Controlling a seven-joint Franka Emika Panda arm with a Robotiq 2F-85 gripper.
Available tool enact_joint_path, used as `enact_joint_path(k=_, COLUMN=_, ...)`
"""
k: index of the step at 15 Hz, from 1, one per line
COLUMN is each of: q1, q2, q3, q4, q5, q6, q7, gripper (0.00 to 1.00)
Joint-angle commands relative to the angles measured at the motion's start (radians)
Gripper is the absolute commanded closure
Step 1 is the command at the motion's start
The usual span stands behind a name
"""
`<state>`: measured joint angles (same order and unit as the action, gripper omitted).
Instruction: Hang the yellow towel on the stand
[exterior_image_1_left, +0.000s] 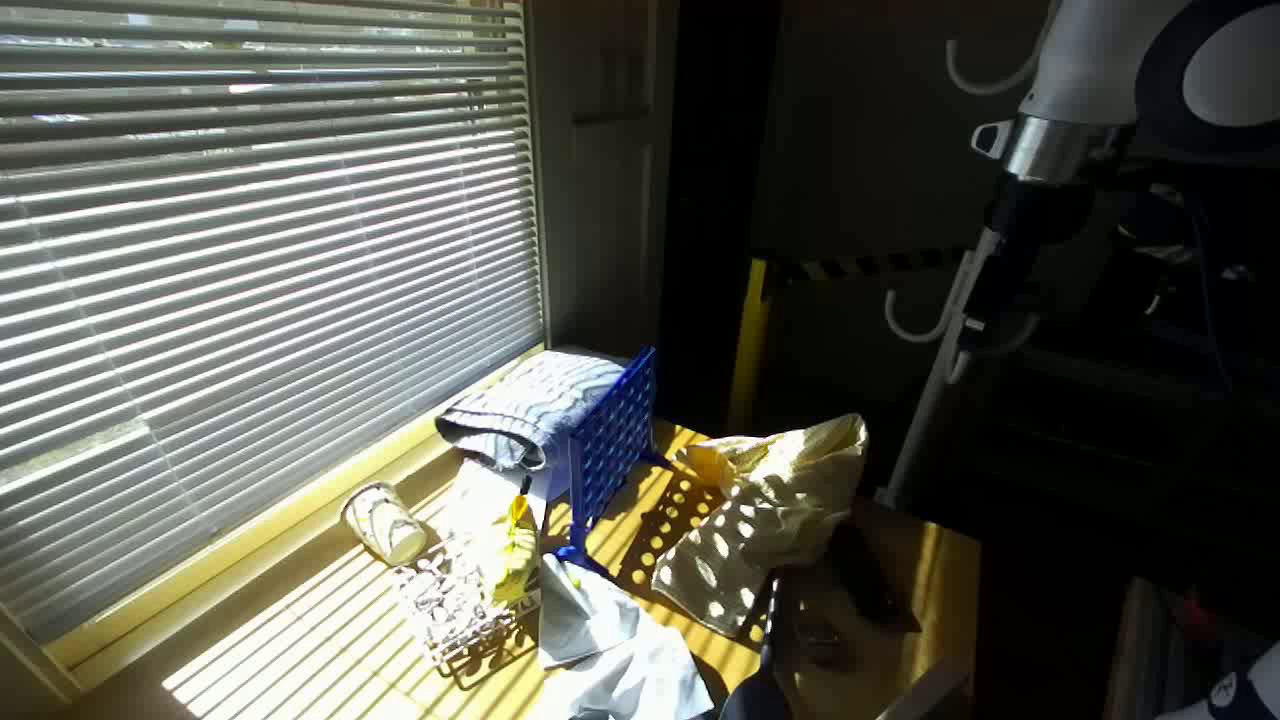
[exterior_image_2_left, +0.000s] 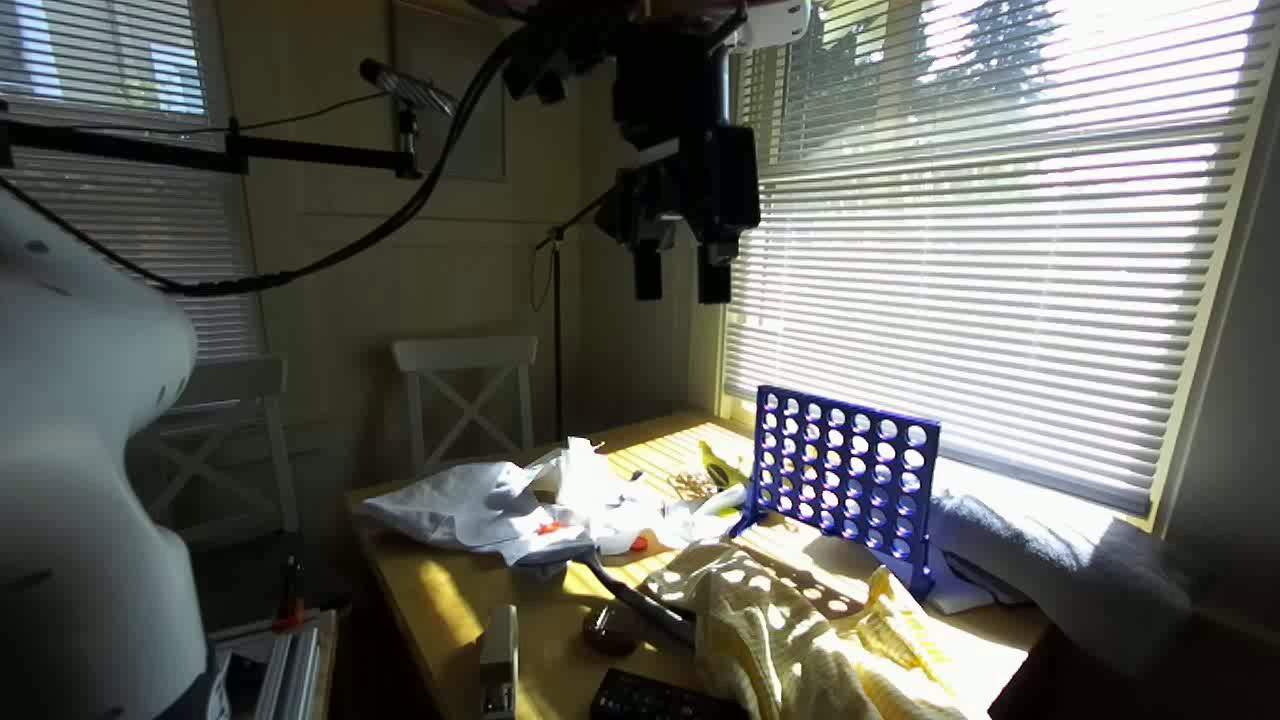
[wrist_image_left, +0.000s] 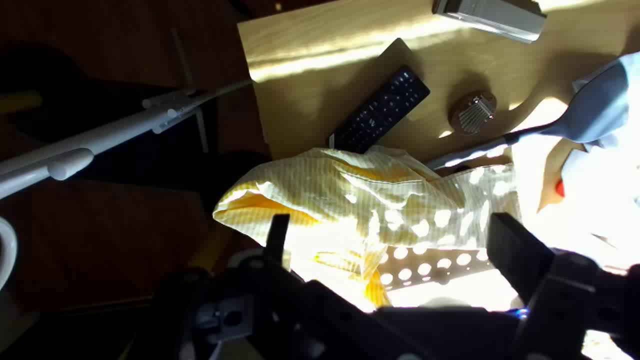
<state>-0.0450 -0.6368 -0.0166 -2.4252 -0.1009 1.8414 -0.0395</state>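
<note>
Lying rumpled, the yellow striped cloth towel (wrist_image_left: 345, 195) looks sunny and spotty. The black two-fingered tool (exterior_image_2_left: 682, 288) is spread wide.

The towel (exterior_image_2_left: 790, 640) is cropped below in an exterior view, the stand (wrist_image_left: 112, 134) leftward in the wrist view.

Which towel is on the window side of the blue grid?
The grey-white towel, bundled up between the blue grid and the blinds. The yellow towel lies crumpled on the grid's other side, partly in its dotted shadow.
</note>
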Motion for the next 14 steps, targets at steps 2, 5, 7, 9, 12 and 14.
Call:
enact_joint_path(k=2, q1=0.006, q2=0.001, q3=-0.004, q4=0.003, q5=-0.003, q6=-0.003, q7=0.003, gripper=0.0)
enact_joint_path(k=5, q1=0.006, q2=0.001, q3=-0.004, q4=0.003, q5=-0.003, q6=-0.003, q7=0.003, gripper=0.0)
enact_joint_path(k=7, q1=0.0, q2=0.039, q3=0.008, q4=-0.005, q5=-0.005, q6=0.042, q7=0.041, gripper=0.0)
enact_joint_path(k=9, q1=-0.009, q2=0.084, q3=0.018, q4=-0.031, q5=-0.01, q6=0.163, q7=0.092, gripper=0.0)
enact_joint_path(k=12, q1=-0.022, q2=0.185, q3=0.048, q4=-0.061, q5=-0.023, q6=0.377, q7=0.199, gripper=0.0)
enact_joint_path(k=14, q1=-0.02, q2=0.262, q3=0.06, q4=-0.073, q5=-0.015, q6=0.507, q7=0.243, gripper=0.0)
